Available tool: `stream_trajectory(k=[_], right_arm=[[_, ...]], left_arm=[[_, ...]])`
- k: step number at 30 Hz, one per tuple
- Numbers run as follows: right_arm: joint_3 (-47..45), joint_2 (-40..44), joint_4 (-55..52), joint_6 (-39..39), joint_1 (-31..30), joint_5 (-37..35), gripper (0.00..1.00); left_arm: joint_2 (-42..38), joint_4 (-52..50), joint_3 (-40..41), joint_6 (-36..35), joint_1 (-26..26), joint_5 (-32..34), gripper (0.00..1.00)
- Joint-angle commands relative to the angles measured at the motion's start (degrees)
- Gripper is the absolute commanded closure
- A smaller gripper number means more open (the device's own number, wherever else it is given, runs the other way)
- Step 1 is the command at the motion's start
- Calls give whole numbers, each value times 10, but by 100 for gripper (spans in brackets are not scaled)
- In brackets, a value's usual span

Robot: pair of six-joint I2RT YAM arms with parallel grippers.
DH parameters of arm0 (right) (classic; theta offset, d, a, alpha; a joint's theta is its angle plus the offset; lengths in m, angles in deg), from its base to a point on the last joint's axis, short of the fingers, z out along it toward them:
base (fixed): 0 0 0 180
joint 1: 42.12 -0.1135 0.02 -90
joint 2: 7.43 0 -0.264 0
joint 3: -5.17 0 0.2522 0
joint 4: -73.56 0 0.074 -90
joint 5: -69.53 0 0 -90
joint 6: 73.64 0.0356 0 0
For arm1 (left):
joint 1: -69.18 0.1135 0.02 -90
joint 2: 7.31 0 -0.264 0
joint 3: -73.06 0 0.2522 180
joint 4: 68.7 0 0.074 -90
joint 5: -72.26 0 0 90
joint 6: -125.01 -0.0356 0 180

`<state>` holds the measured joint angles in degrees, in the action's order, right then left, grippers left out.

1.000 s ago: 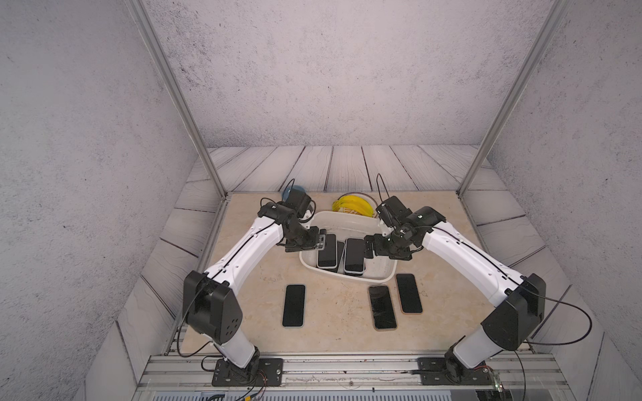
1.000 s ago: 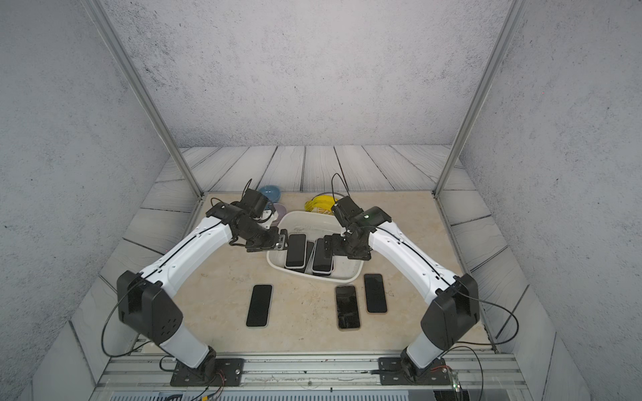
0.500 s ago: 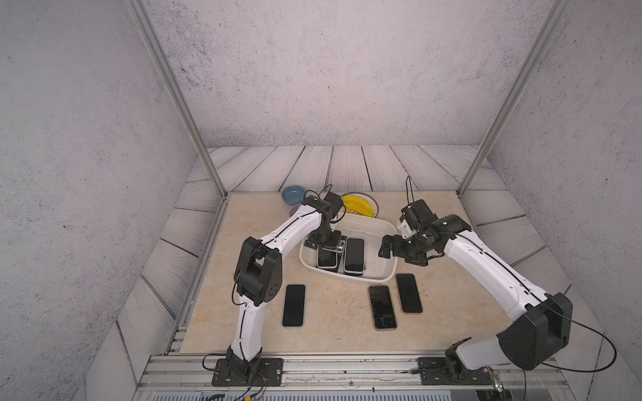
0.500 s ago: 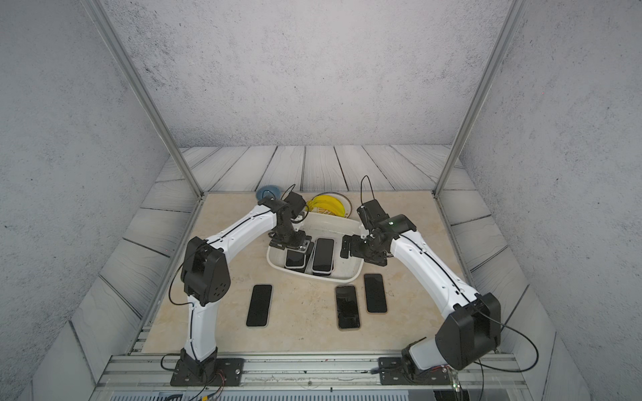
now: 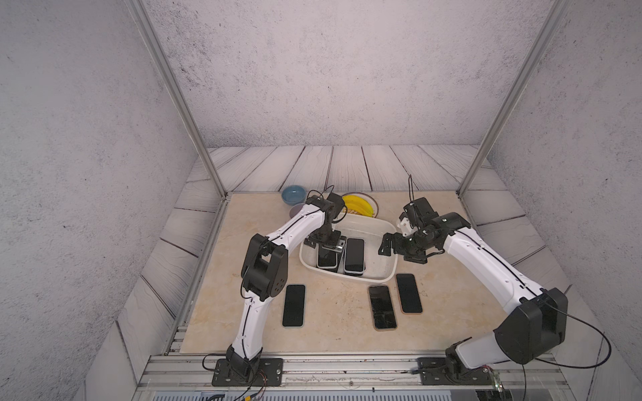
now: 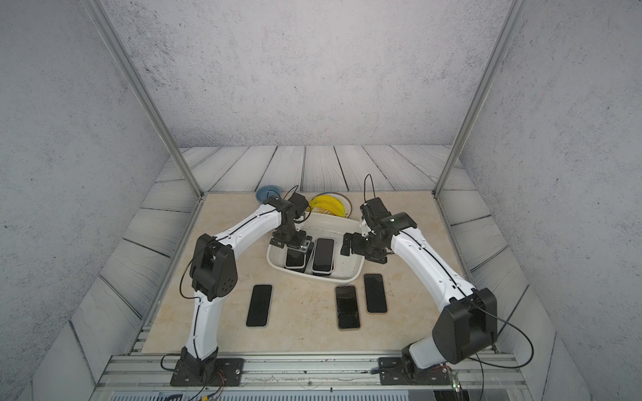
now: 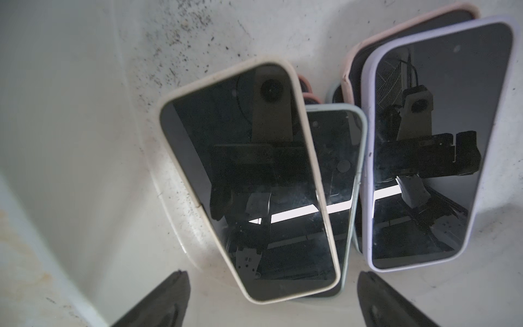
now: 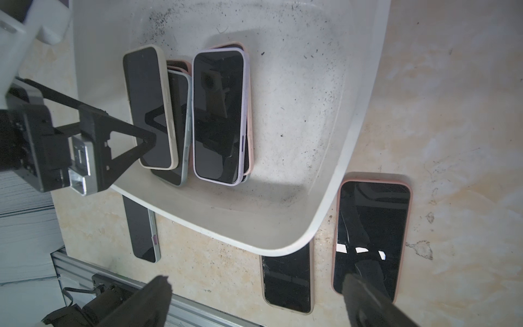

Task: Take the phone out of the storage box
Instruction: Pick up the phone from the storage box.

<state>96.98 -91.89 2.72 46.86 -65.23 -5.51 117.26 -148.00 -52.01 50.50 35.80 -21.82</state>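
Left gripper (image 7: 271,295): jaws wide, holding nothing; cream-cased phone (image 7: 249,181) directly beneath the jaws, screen up, overlapping a pale-green-cased phone (image 7: 338,158); lilac-cased phone (image 7: 435,141) just beside; all inside the storage box (image 5: 384,276). Right gripper (image 5: 384,244): jaws wide, empty, at the box's rim.

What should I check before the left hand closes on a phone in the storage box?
1. Left hand open: ok.
2. Its fingertips straddle the near end of the cream-cased phone in the storage box: ok.
3. Nothing lies on that phone, which overlaps the teal-cased phone: ok.
4. Fingertips low enough to grip its edges: not yet.
5. Right hand open, apart from the left hand: ok.
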Motion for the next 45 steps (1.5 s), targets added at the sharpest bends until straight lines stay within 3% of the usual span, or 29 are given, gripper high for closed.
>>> stream_trajectory(k=[1, 19, 27, 33, 45], right_arm=[[9, -4, -6, -9, 2, 11, 0], [0, -2, -14, -11, 3, 23, 0], [4, -8, -17, -13, 3, 24, 0], [6, -10, -17, -11, 3, 24, 0], [10, -11, -6, -5, 3, 31, 0]], left_arm=[[18, -2, -7, 7, 2, 0, 2], [52, 21, -8, 47, 5, 0, 0], [64, 21, -8, 53, 13, 6, 9], [69, 18, -7, 46, 17, -3, 21], [17, 4, -14, 37, 28, -25, 23]])
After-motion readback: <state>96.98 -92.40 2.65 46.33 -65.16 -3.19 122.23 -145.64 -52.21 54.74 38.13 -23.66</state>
